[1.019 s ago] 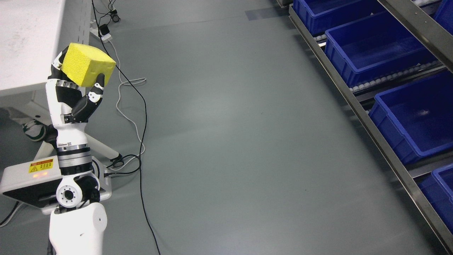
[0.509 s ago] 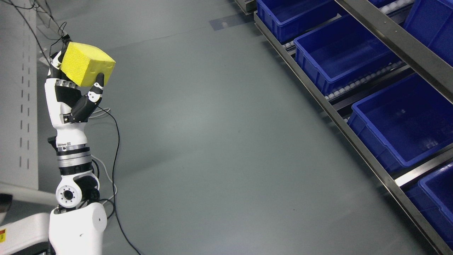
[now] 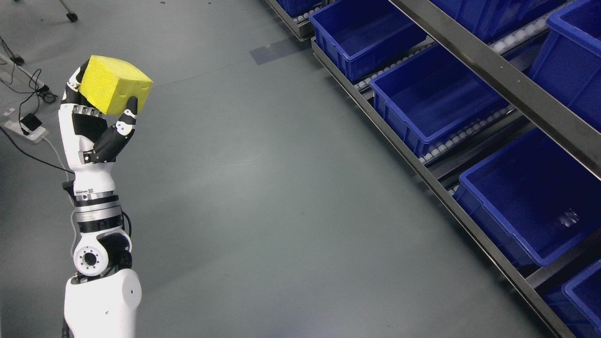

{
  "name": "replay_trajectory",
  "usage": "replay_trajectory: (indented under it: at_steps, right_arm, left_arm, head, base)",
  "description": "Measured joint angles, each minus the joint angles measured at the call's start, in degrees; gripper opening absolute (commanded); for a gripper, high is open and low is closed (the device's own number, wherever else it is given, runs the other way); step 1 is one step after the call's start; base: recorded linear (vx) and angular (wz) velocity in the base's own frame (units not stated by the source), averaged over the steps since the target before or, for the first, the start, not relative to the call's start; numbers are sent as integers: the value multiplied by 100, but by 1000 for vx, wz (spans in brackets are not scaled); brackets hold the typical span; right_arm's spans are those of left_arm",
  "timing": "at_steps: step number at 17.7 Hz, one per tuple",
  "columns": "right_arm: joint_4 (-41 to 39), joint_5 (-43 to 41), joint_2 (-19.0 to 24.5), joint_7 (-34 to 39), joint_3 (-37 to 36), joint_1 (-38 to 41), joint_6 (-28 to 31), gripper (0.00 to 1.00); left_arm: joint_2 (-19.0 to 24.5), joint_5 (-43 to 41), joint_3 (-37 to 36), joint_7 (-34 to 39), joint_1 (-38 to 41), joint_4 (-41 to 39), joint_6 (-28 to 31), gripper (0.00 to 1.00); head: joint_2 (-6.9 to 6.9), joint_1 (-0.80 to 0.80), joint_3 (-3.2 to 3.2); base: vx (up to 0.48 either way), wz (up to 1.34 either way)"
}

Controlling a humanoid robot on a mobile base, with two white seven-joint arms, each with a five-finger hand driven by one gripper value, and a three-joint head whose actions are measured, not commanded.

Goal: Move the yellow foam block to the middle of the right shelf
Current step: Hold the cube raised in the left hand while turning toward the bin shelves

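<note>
The room was evenly and brightly lit from overhead. A soft pale sheen lay on the grey floor (image 3: pixel 263 188) near the middle, with a faint shadow right of the left arm (image 3: pixel 96 220). Everything stayed sharp, and the blue bins (image 3: pixel 530 197) showed small glints.

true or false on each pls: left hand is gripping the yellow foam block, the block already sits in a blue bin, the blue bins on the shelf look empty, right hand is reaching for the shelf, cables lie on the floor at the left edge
1. The left hand grips the yellow foam block: true.
2. The block already sits in a blue bin: false. It is held up over the floor, far left of the shelf.
3. The blue bins look empty: true, as far as their insides show.
4. The right hand reaches for the shelf: false. No right hand is in view.
5. Cables lie on the floor at the left edge: true.
</note>
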Motion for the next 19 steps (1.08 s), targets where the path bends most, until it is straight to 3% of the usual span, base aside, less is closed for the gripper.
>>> replay_trajectory:
  at_steps: [19]
  right_arm:
    - [0,0,0,0,0,0,1,100]
  left_arm:
    - [0,0,1,0,-1,-23,8,41]
  head:
    - [0,0,0]
  base:
    - [378,-60]
